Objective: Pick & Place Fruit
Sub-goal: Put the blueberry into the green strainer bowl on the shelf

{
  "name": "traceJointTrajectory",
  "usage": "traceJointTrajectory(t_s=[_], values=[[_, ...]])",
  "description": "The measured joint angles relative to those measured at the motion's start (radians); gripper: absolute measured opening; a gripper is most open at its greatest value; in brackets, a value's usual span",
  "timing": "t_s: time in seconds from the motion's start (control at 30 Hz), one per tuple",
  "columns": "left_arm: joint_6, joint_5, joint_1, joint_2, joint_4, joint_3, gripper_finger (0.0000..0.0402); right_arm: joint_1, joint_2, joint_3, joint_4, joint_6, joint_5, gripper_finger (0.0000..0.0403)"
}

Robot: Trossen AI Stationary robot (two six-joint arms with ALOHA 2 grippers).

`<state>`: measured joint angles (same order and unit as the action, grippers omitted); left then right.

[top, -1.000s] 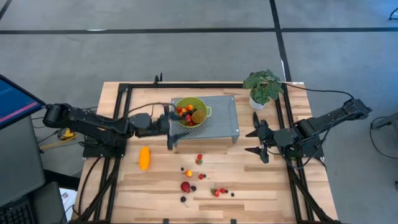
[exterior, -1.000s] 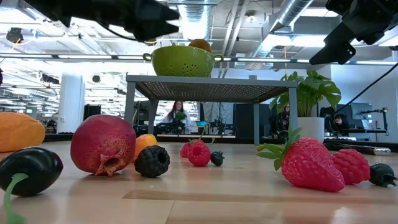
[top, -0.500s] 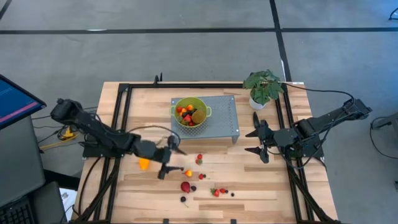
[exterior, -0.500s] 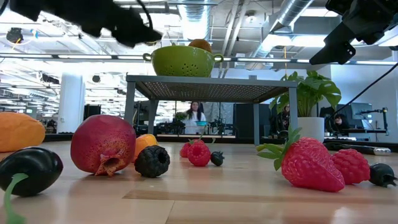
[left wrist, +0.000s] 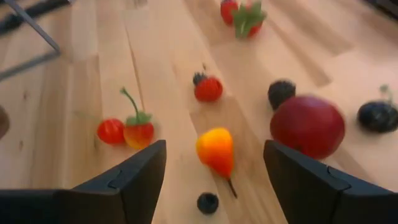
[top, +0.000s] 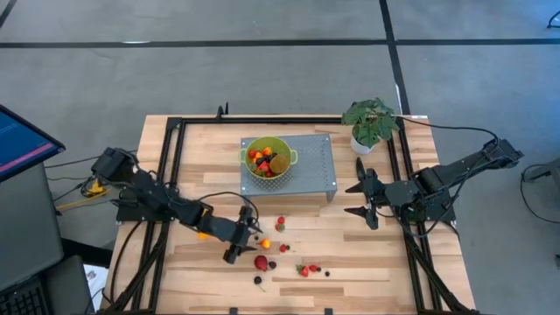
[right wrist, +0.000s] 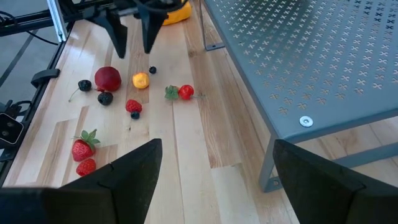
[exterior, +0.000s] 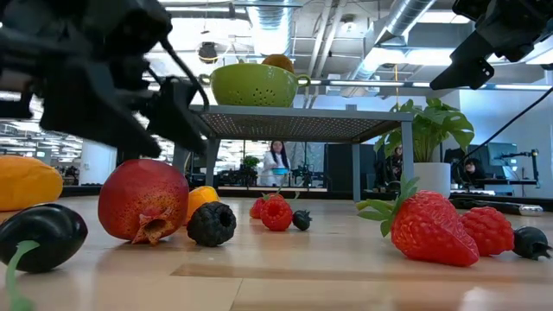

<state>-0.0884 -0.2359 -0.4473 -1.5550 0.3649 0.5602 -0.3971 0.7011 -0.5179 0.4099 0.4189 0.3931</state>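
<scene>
Small fruits lie scattered on the near half of the table: a red round fruit (left wrist: pixel 307 126), a small orange pear-shaped piece (left wrist: pixel 216 150), cherries (left wrist: pixel 124 132), berries and strawberries (top: pixel 306 269). My left gripper (top: pixel 248 236) hangs open low over them, its fingers on either side of the orange piece without touching it. The long orange-yellow fruit (exterior: pixel 26 181) lies partly under the left arm. A green colander (top: pixel 268 157) with fruit in it stands on a grey metal rack (top: pixel 315 171). My right gripper (top: pixel 366 199) waits open at the table's right.
A potted plant (top: pixel 371 122) stands at the far right corner of the rack. A black frame (top: pixel 175 166) runs along the table's edges. Bare wood shows between the fruit and the right gripper. People stand in the room behind the table.
My left gripper has swung from the colander on the rack toward the table's near edge and come down low over the scattered fruit. The fruit has not moved.
</scene>
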Motion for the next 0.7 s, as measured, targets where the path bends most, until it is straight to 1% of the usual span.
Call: traceJointTrajectory(t_s=[0.4, 0.5, 0.7], values=[[0.007, -0.006, 0.003, -0.146, 0.009, 0.0, 0.0245, 0.0, 0.0, 0.0, 0.0, 0.0, 0.0, 0.0301], [0.03, -0.026, 0.005, -0.17, 0.025, 0.003, 0.0237, 0.0, 0.0, 0.0, 0.0, 0.0, 0.0, 0.0301], [0.112, -0.018, 0.021, -0.177, 0.018, 0.004, 0.0211, 0.0, 0.0, 0.0, 0.0, 0.0, 0.0, 0.0301]])
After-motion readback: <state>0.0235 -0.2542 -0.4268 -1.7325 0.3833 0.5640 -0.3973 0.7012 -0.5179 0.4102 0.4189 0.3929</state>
